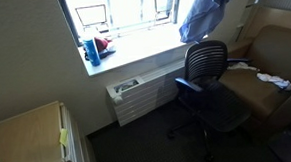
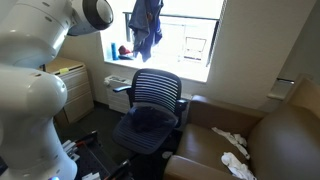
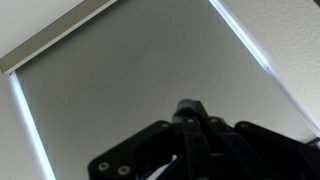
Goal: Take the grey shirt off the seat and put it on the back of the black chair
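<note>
The grey-blue shirt (image 1: 204,13) hangs in the air in front of the window, above and behind the black office chair (image 1: 205,64). It shows in both exterior views, also here (image 2: 146,28). Its top runs out of frame, so the gripper is hidden in both exterior views. The chair (image 2: 157,90) stands upright with its backrest bare. Its seat (image 2: 145,128) looks dark; I cannot tell whether anything lies on it. In the wrist view my gripper (image 3: 188,110) is shut, with a small bluish bit of cloth at the fingertips, and points at a pale blind or ceiling.
A brown couch (image 2: 255,140) with white cloths (image 2: 232,160) stands beside the chair. The windowsill holds a blue cup (image 1: 91,49) and a red item (image 1: 103,42). A radiator (image 1: 136,96) is under the window, and a wooden cabinet (image 1: 28,137) stands nearby. My white arm (image 2: 35,90) fills one side.
</note>
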You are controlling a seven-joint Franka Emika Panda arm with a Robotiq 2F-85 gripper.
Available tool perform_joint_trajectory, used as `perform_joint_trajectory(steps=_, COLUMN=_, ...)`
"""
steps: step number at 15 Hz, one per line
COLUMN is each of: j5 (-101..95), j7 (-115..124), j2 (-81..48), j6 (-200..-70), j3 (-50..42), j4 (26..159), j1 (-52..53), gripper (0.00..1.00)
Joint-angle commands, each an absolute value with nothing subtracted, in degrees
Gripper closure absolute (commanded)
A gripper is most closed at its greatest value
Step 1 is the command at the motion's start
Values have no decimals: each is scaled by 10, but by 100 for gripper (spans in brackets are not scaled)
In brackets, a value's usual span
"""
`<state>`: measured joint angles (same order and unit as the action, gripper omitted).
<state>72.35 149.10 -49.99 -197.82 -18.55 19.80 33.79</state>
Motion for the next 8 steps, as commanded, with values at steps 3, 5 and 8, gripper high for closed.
perform_joint_trajectory(steps=3, j5=728, j7=1492, j2=-464, j6=-1978, j3=-200, j4=196, j1=384, gripper=99)
perform_joint_trajectory(steps=5, j5=747, j7=1492, j2=-443, j6=-1979, j3=-224, j4=194, j1=409, gripper=99)
perform_joint_trajectory(steps=8, j5=855, j7=1492, j2=-426, j6=-1979, j3=-317, j4=194, j1=425, gripper=99)
